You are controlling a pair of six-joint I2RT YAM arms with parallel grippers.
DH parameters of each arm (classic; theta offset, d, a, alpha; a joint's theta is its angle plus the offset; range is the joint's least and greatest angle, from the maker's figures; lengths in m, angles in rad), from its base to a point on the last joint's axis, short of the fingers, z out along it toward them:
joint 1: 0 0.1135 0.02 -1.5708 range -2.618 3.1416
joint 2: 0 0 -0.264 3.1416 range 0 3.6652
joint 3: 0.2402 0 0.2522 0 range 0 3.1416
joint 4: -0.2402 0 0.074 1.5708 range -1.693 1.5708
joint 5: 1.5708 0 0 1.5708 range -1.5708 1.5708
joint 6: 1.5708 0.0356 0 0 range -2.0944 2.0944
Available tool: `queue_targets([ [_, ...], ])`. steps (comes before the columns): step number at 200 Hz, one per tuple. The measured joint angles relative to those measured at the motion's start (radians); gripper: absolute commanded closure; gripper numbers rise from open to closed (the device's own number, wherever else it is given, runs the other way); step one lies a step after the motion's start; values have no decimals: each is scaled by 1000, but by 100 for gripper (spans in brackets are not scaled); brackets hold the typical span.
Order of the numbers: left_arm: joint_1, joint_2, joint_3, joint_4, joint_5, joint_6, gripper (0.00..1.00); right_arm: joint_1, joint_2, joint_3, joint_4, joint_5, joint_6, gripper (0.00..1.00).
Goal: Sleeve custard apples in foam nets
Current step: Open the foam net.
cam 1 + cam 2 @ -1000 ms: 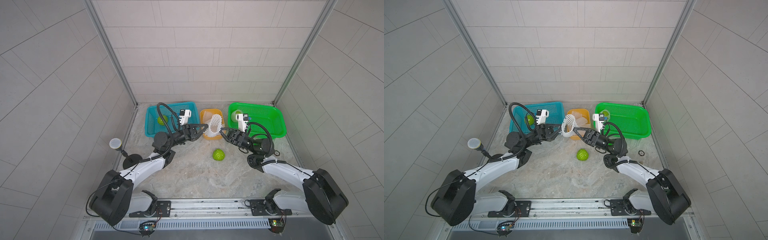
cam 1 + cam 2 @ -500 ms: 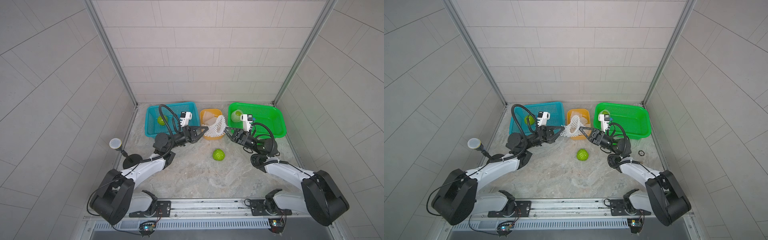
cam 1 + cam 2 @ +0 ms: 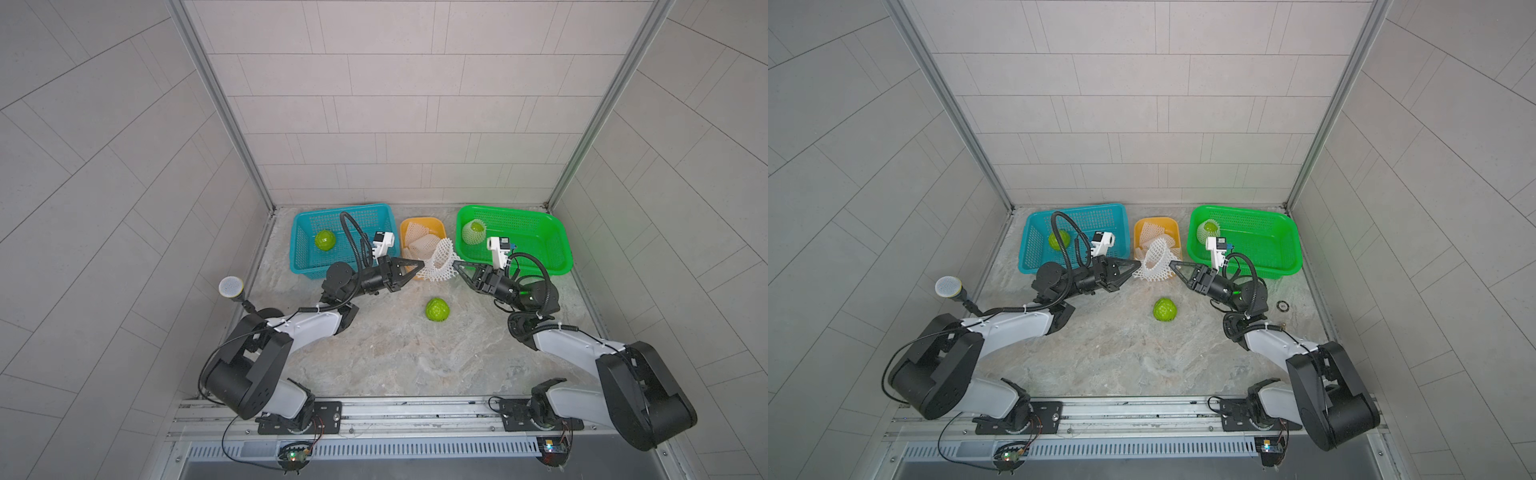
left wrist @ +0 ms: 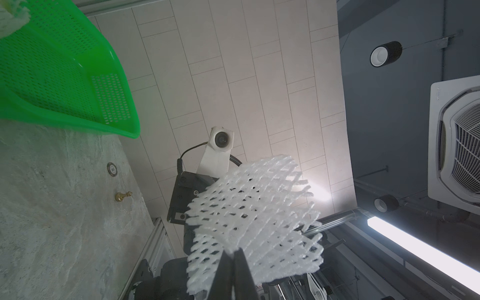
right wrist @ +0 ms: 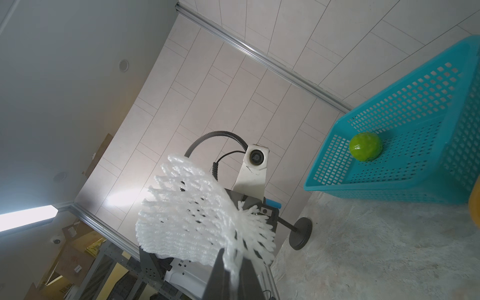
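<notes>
Above the middle of the table (image 3: 395,353), a top view showed the light, squashy foam net (image 3: 440,259) hung between the left gripper (image 3: 422,262) and the right gripper (image 3: 455,262), and each wrist view showed jaws pinched on its rim, likely the best hold.

My foam net (image 3: 440,261): white mesh, pulled open, held aloft.
Custard apple (image 3: 437,309) I see nearest: green, bumpy, bare.

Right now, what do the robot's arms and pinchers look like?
The left arm and right arm have white shells with chunky black joints. The left gripper and right gripper are black, each with two long pointed triangular fingers. A white camera block sits above each wrist, and a ribbed black cable loops over the left arm.
</notes>
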Motion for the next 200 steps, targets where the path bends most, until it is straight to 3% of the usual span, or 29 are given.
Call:
queue_targets([
  [107, -4, 89, -29, 3, -34, 55, 94, -40, 55, -82, -2, -110, 13, 86],
  [200, -22, 149, -52, 6, -46, 98, 95, -46, 117, -90, 2, -120, 9, 95],
])
